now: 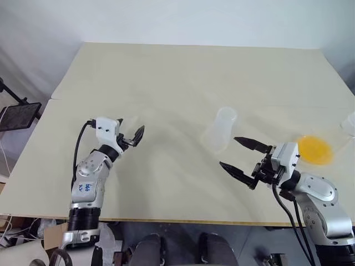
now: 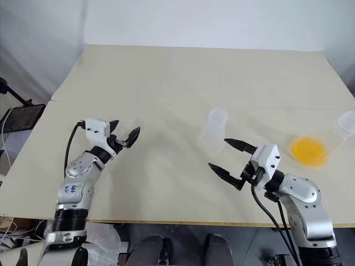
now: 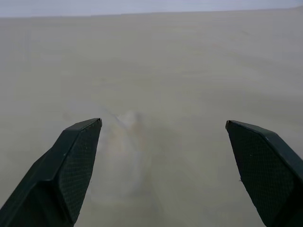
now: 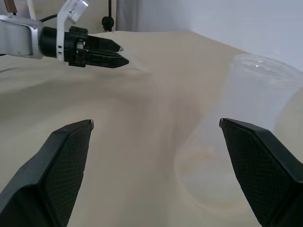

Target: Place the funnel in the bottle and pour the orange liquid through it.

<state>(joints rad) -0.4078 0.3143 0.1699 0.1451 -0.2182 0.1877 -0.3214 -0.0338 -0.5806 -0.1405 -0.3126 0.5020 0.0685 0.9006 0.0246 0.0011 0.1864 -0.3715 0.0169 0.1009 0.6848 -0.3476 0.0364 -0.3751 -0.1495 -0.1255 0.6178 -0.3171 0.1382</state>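
Both arms hover low over the pale counter (image 1: 166, 72). The left gripper (image 1: 131, 129) has its fingers spread wide, nothing between them, and the right gripper (image 1: 228, 151) is just as wide apart and empty.

The bottle (image 1: 219, 130) stands mid-counter, just beyond the right gripper's fingertips, clear and empty. The orange liquid (image 1: 315, 149) pools in the bottom of a broader clear flask (image 1: 348, 124) near the counter's right edge, well apart from the bottle.

In the left wrist view there is a faint glassy shape on the counter straight ahead between the fingers. That is probably the funnel (image 3: 124, 137), though it is too washed out to be sure.

If it is, expect a very light, thin, smooth piece of plastic that can skid or pop out under a hard pinch. Taking the cone by its rim, fingers across the wide mouth, looks safest and leaves the stem free to drop into the neck.

The bottle looks top-heavy and easy to tip, so a steadying hold on its body would help. The flask carries sloshing weight, and a hold on its neck seems best.
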